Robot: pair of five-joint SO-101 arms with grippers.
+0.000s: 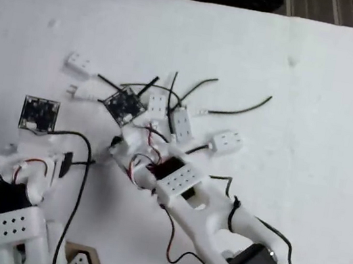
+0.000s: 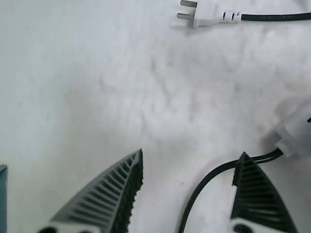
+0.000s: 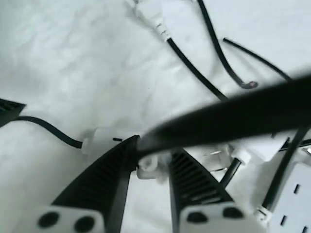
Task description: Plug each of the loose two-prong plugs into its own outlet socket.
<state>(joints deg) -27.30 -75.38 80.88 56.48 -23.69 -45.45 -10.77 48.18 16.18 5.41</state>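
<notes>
The right jaws are clamped on a white two-prong plug [image 3: 104,141], taking it near its front end, and its black cable [image 3: 48,127] runs away over the table [image 1: 315,93]. The plug is held low above the table, inside the crowd of cables near the middle, and an outlet socket [image 3: 296,194] lies near it. A thick dark cable [image 3: 233,116] passes close before the right wrist camera and covers part of the grip, so I cannot tell which way the prongs point.

The left jaws are wide apart and hold nothing. They hang over the table with a black cord [image 2: 209,177] lying between them. A second loose plug [image 2: 206,12] lies flat further off, with its prongs free, and another outlet [image 1: 80,63] rests near that plug, apart from the crowd.

The step in hand seems to be bringing the held plug to a socket. To do it well, I think the plug must first be turned until both prongs stand in line with the two slots, and then pushed straight along the prongs, never sideways. The outlets look small and loose, so one will probably slide under the push; the free left arm could hold it from behind. It is also wise to lift the plug out from under the crossing cables first, because their pull may twist it in the grip
</notes>
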